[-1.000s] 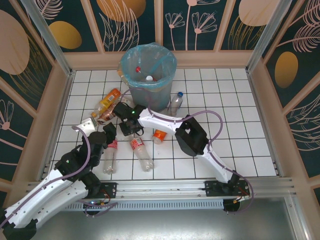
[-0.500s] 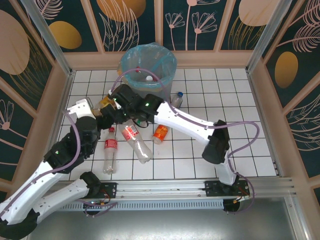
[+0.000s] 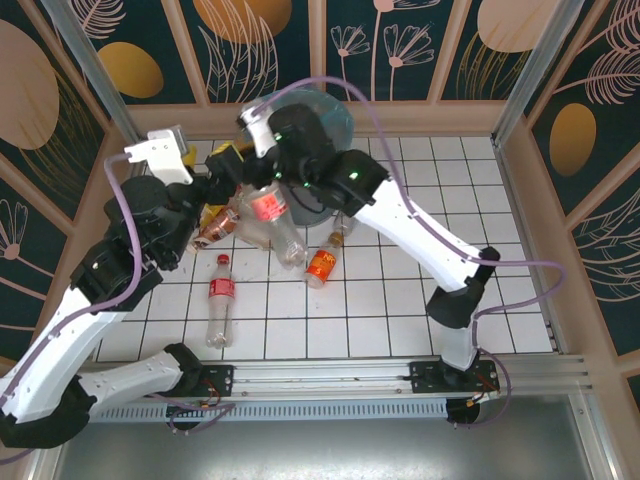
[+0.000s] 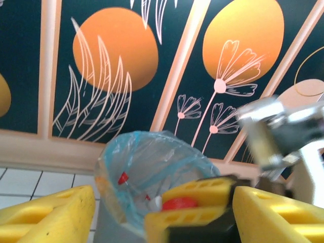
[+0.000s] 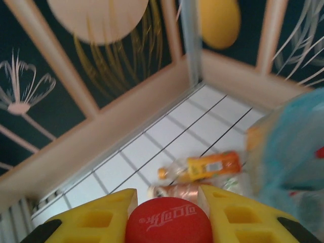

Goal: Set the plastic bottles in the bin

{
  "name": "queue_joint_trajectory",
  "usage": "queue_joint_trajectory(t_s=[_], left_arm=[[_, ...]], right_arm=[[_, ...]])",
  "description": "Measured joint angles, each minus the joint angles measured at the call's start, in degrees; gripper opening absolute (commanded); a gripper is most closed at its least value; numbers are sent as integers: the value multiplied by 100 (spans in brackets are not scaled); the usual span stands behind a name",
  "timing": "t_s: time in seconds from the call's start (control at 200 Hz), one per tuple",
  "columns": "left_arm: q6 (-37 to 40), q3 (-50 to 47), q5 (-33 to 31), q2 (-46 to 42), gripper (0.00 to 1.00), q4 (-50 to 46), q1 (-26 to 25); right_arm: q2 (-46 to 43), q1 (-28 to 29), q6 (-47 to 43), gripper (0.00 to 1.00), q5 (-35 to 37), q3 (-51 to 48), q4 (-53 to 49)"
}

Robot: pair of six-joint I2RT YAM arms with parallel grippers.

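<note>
From above, the right claw [image 3: 246, 186] holds a clear bottle [image 3: 275, 225] by its neck near the bin [image 3: 338, 118], over a walled, tiled surface [image 3: 400, 300]; it looks light, thin and slippery. Left wrist: the left claw [image 4: 164, 195] gapes empty toward the bin [image 4: 147, 167]. Right wrist: fingers [image 5: 96, 217] clenched on the stiff red cap [image 5: 167, 220].

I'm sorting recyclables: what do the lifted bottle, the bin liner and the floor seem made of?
Lifted bottle: clear, glossy thin plastic, see-through body, red label.
Bin liner: translucent light-blue plastic film, crinkled.
Floor: smooth white squares with dark lines, likely tile or printed sheet.
</note>
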Motion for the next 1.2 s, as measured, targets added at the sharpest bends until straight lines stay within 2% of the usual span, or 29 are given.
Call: queue_joint_trajectory(t_s=[0.145,0.31,0.41,0.515,0.676,0.851,1.051,1.201], left_arm=[[295,417,98,389,70,240,0],[501,933,247,848,70,479,0],[546,1058,350,1034,70,592,0],[553,1067,433,1161,70,608,0],[531,927,525,1222,70,629,0],[428,564,538,1220,71,649,0],[358,188,535,1209,71,649,0],[328,44,535,1158,71,664,0]], right_arm=[[-643,-505,-131,0,195,-411,986],[-1460,-1117,-367,0,505,-1692,2879],[-1473,-1412,-533,0,577,-2203,4035],[-1084,-1670,-643,0,509,-2271,4861],[-234,-2028,-632,0,52,-2225,5709],[603,-2358,-52,0,-929,-2083,6057],[664,-2404,332,0,-1886,-2332,6798],[664,-2393,476,0,-2205,-2446,7077]])
